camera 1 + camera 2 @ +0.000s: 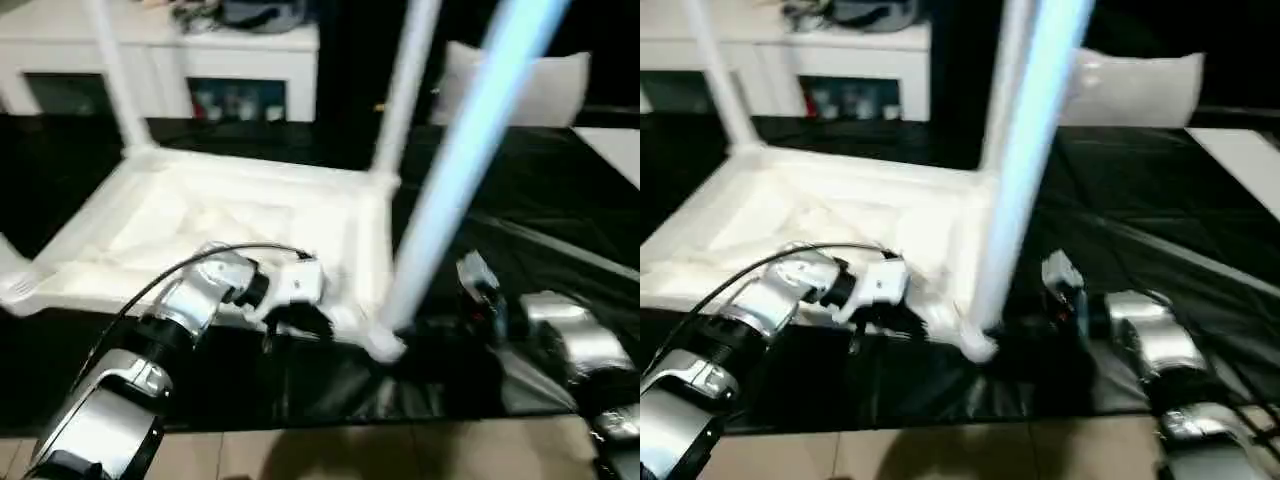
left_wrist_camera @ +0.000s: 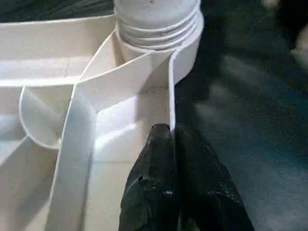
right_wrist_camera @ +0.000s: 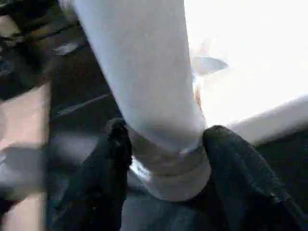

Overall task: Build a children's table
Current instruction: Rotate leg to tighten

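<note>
The children's table lies upside down, its white ribbed top on the black cover. Two legs stand in the far corners, one left and one right. A third leg rises from the near right socket. My left gripper is shut on the top's thin rim wall just beside that socket. My right gripper has a black finger pressed on each side of that near leg's lower end.
The black-covered worktable ends close in front, with tan floor below its edge. A white cabinet stands behind it, with a white cushion at the back right. A pale surface lies at the far right.
</note>
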`<state>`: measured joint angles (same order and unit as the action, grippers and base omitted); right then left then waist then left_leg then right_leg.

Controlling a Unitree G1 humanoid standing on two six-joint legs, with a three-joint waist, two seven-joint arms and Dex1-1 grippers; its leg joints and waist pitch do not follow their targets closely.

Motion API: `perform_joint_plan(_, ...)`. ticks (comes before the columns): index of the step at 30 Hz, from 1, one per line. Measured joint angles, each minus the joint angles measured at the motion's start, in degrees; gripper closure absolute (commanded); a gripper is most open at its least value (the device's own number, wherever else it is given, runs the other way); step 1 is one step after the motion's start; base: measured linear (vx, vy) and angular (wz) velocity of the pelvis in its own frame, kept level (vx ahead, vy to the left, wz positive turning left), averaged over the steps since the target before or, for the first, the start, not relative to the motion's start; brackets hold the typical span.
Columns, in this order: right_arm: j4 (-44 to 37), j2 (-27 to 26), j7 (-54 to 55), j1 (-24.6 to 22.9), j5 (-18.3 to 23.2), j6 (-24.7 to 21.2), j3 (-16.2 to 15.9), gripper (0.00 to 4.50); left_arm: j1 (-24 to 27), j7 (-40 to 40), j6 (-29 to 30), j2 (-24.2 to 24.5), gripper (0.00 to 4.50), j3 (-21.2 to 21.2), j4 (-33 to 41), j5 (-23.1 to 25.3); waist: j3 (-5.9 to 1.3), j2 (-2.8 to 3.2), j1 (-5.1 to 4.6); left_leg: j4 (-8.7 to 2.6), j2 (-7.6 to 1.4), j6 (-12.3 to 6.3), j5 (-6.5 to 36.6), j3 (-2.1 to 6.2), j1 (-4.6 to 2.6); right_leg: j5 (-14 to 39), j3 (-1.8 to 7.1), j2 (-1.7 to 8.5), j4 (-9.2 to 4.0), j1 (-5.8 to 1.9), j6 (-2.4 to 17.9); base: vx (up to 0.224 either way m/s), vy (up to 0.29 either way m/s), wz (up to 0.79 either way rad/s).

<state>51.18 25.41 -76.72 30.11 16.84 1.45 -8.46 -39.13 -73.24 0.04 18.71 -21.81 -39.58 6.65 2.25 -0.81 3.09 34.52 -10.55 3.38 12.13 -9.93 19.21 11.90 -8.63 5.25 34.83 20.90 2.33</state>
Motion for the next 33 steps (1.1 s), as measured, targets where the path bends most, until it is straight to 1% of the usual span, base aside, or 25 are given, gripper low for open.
perform_joint_plan(1, 2.2, -0.8, 2.0, 0.6, -0.1, 0.9, 0.4, 2.26, 0.1, 1.4, 1.4, -0.3, 4.5, 0.5, 0.0, 0.1, 0.02, -0.02, -0.56, 0.02, 0.0, 0.01, 0.0, 0.01, -0.18, 0.0, -0.08, 0.01, -0.14, -0.08, 0.0, 0.0, 0.0, 0.0)
perform_joint_plan(2, 5.6, -1.2, 7.0, 1.9, -1.6, 2.0, 0.7, 2.38, 0.1, 3.3, 3.3, -1.0, 4.5, 1.2, 0.0, 0.1, 0.02, -0.01, -1.33, 0.01, -0.01, 0.0, 0.0, 0.06, -0.15, 0.0, -0.19, 0.02, -0.42, -0.12, 0.0, 0.0, 0.0, 0.0)
perform_joint_plan(3, 8.7, -1.4, 12.0, 2.4, -1.4, 2.6, 2.6, 2.44, 0.2, 4.3, 4.5, -2.1, 4.5, 1.5, 0.1, 0.1, 0.04, 0.13, -1.46, 0.0, -0.04, 0.0, 0.0, 0.18, -0.15, 0.0, -0.35, 0.02, -0.8, -0.16, 0.0, 0.0, 0.0, 0.0)
perform_joint_plan(4, 11.0, -1.1, 17.5, 3.3, -2.2, 2.9, 3.2, 2.5, 0.4, 4.8, 5.6, -3.6, 4.5, 1.8, 0.4, -0.4, 0.08, 0.24, -1.48, -0.02, -0.02, -0.01, 0.0, 0.18, -0.09, 0.0, -0.36, 0.02, -1.1, -0.15, 0.0, 0.0, 0.0, 0.0)
perform_joint_plan(5, 14.8, -0.7, 22.9, 3.4, -3.4, 2.4, 3.6, 2.58, 0.5, 6.1, 6.9, -6.4, 4.5, 1.5, 1.4, -0.5, 0.14, 0.35, -0.93, -0.04, 0.06, -0.05, 0.0, 0.17, 0.2, -0.1, -0.3, 0.02, -1.4, -0.14, 0.1, -0.001, 0.065, 0.05)
perform_joint_plan(7, 16.3, -1.5, 26.5, 4.0, -3.0, 3.2, 4.8, 2.68, 1.3, 8.1, 8.7, -9.1, 4.5, 1.3, 2.0, -1.1, 0.16, 0.36, -0.87, -0.03, 0.2, -0.31, 0.0, -0.21, 0.28, -0.6, 0.17, 0.08, -1.4, -0.03, 0.4, 0.0, 0.0, 0.0)
perform_joint_plan(8, 17.5, -2.2, 29.0, 4.7, -3.0, 3.3, 5.4, 2.89, 1.2, 10.7, 10.2, -10.9, 4.5, 1.4, 2.1, -1.0, 0.16, 0.37, -0.72, 0.02, 0.26, -0.42, 0.0, -0.22, 0.33, -0.7, 0.25, 0.12, -1.41, -0.04, 0.4, 0.0, 0.0, 0.0)
perform_joint_plan(10, 18.6, -2.2, 31.1, 5.0, -3.1, 4.4, 6.4, 2.96, 1.2, 13.8, 11.4, -12.7, 4.5, 1.4, 2.2, -0.9, 0.16, 0.37, -0.44, 0.02, 0.26, -0.49, 0.0, -0.23, 0.46, -0.8, 0.25, 0.12, -1.43, 0.05, 0.4, 0.0, 0.0, 0.0)
perform_joint_plan(11, 18.5, -2.1, 31.2, 3.4, -3.0, 6.3, 7.0, 2.96, 1.2, 14.8, 11.6, -13.3, 4.5, 1.3, 2.2, -0.7, 0.16, 0.37, -0.16, 0.01, 0.26, -0.5, 0.0, -0.23, 0.53, -0.8, 0.24, 0.12, -1.43, 0.1, 0.4, 0.0, 0.0, 0.0)
perform_joint_plan(12, 17.1, -1.8, 30.6, 0.9, -2.8, 9.0, 7.8, 2.96, 1.0, 15.2, 11.5, -13.8, 4.5, 1.1, 2.1, -0.4, 0.16, 0.37, 0.38, 0.01, 0.25, -0.52, 0.0, -0.19, 0.68, -0.9, 0.2, 0.12, -1.46, 0.11, 0.3, 0.0, 0.0, 0.0)
perform_joint_plan(14, 10.1, -1.8, 28.6, -6.7, -0.6, 13.6, 10.8, 2.96, 1.0, 16.5, 10.6, -14.2, 4.5, 0.8, 2.1, -0.1, 0.13, 0.47, 1.14, -0.06, 0.23, -0.58, 0.0, -0.26, 0.73, -1.3, 0.39, 0.12, -1.43, 0.16, -0.1, 0.0, 0.0, 0.0)
perform_joint_plan(15, 5.6, -1.7, 28.7, -9.3, -0.2, 13.1, 11.4, 2.82, 0.8, 17.2, 10.2, -13.9, 4.5, 1.0, 2.1, -0.1, 0.14, 0.56, 1.18, -0.14, 0.23, -0.6, 0.0, -0.3, 0.82, -1.3, 0.42, 0.1, -1.38, 0.24, -0.1, 0.0, 0.0, 0.0)
perform_joint_plan(16, -0.2, -1.5, 29.4, -12.5, 0.1, 11.2, 12.0, 2.72, 0.6, 17.7, 10.1, -13.4, 4.5, 1.1, 2.1, 0.0, 0.15, 0.56, 1.36, -0.26, 0.2, -0.59, 0.0, -0.27, 0.89, -1.2, 0.38, 0.06, -1.38, 0.36, -0.2, 0.0, 0.0, 0.0)
perform_joint_plan(17, -7.1, -1.5, 31.6, -15.8, 0.4, 8.0, 12.2, 2.65, 0.4, 18.5, 9.8, -12.7, 4.5, 1.5, 2.1, 0.0, 0.17, 0.56, 1.46, -0.3, 0.13, -0.85, -0.2, -0.29, 0.98, -1.2, 0.41, 0.0, -1.27, 0.62, -0.2, 0.0, 0.0, 0.0)
perform_joint_plan(19, -15.5, -1.5, 35.3, -18.4, 0.8, 3.3, 12.6, 2.65, 0.0, 19.1, 9.5, -11.7, 4.5, 2.4, 2.1, 0.1, 0.25, 0.68, 0.85, -0.27, 0.13, -0.92, -0.2, -0.39, 1.43, -1.2, 0.52, 0.0, -0.88, 1.29, -0.2, 0.0, 0.0, 0.0)
perform_joint_plan(20, -21.6, -1.5, 38.8, -19.5, 1.1, -0.2, 13.3, 2.45, 0.0, 19.4, 9.2, -10.9, 4.5, 3.0, 2.2, 0.0, 0.37, 0.83, 0.46, -0.26, 0.12, -0.91, -0.2, -0.4, 1.87, -1.1, 0.59, -0.03, -0.7, 1.57, -0.2, 0.0, 0.0, 0.0)
perform_joint_plan(21, -25.6, -1.5, 40.8, -19.4, 1.5, -2.1, 13.9, 2.31, -0.1, 19.7, 8.8, -10.2, 4.5, 3.2, 2.2, 0.0, 0.43, 0.93, 0.2, -0.26, 0.14, -0.9, -0.3, -0.41, 1.91, -1.1, 0.72, -0.07, -0.61, 1.81, -0.2, 0.0, 0.0, 0.0)
perform_joint_plan(22, -29.2, -1.4, 42.4, -18.8, 2.0, -3.3, 14.9, 2.31, -0.1, 19.9, 8.5, -9.8, 4.5, 3.4, 2.2, 0.0, 0.43, 0.94, 0.07, -0.26, 0.17, -0.92, -0.3, -0.42, 2.03, -1.1, 0.84, -0.09, -0.47, 2.02, -0.2, 0.0, 0.0, 0.0)
perform_joint_plan(23, -33.0, -1.0, 44.1, -18.0, 2.9, -3.8, 16.0, 2.2, -0.1, 19.9, 8.2, -9.4, 4.5, 3.5, 2.2, 0.0, 0.44, 0.95, 0.11, -0.26, 0.15, -0.92, -0.3, -0.41, 2.07, -1.1, 0.85, -0.14, -0.44, 2.06, -0.2, 0.0, 0.0, 0.0)
perform_joint_plan(27, -42.8, -0.4, 47.5, -15.7, 6.2, -5.0, 19.6, 1.8, 0.2, 18.9, 6.2, -7.7, 4.5, 3.5, 2.2, -0.3, 0.45, 0.96, 0.33, -0.28, 0.11, -0.89, -0.3, -0.41, 1.9, -1.0, 0.86, -0.17, -0.47, 2.12, -0.3, 0.0, 0.0, 0.0)
perform_joint_plan(28, -44.6, -0.4, 48.0, -15.9, 6.5, -5.8, 19.9, 1.8, 0.3, 18.5, 5.6, -7.3, 4.5, 3.5, 2.2, -0.3, 0.45, 0.96, 0.35, -0.27, 0.12, -0.89, -0.3, -0.41, 1.91, -1.0, 0.9, -0.17, -0.48, 2.12, -0.3, 0.0, 0.0, 0.0)
perform_joint_plan(29, -47.2, -0.4, 48.7, -16.4, 6.9, -7.9, 20.0, 1.6, 0.4, 18.2, 5.0, -6.7, 4.5, 3.5, 2.3, -0.3, 0.46, 0.97, 0.35, -0.27, 0.14, -0.88, -0.3, -0.43, 1.93, -1.0, 0.96, -0.17, -0.51, 2.13, -0.3, 0.0, 0.0, 0.0)
perform_joint_plan(30, -49.4, -0.4, 49.3, -17.0, 7.2, -9.9, 20.0, 1.6, 0.5, 17.8, 4.8, -6.2, 4.5, 3.6, 2.4, -0.5, 0.47, 0.99, 0.36, -0.28, 0.15, -0.88, -0.3, -0.45, 1.94, -1.0, 1.02, -0.17, -0.54, 2.13, -0.3, 0.0, 0.0, 0.0)
perform_joint_plan(32, -52.6, 0.7, 49.1, -17.9, 7.3, -14.3, 19.4, 1.45, 1.3, 16.5, 3.5, -5.3, 4.5, 3.6, 3.3, -0.6, 0.48, 0.98, 0.39, -0.28, 0.22, -0.91, -0.2, -0.52, 1.95, -1.0, 1.19, -0.16, -0.58, 2.15, -0.3, 0.0, 0.0, 0.0)
perform_joint_plan(33, -53.6, 1.7, 48.4, -18.5, 7.3, -15.4, 18.9, 1.36, 1.7, 15.8, 3.0, -4.9, 4.5, 3.5, 3.8, -0.7, 0.48, 0.97, 0.5, -0.29, 0.24, -0.93, -0.2, -0.53, 1.95, -1.0, 1.23, -0.16, -0.62, 2.15, -0.3, 0.0, 0.0, 0.0)
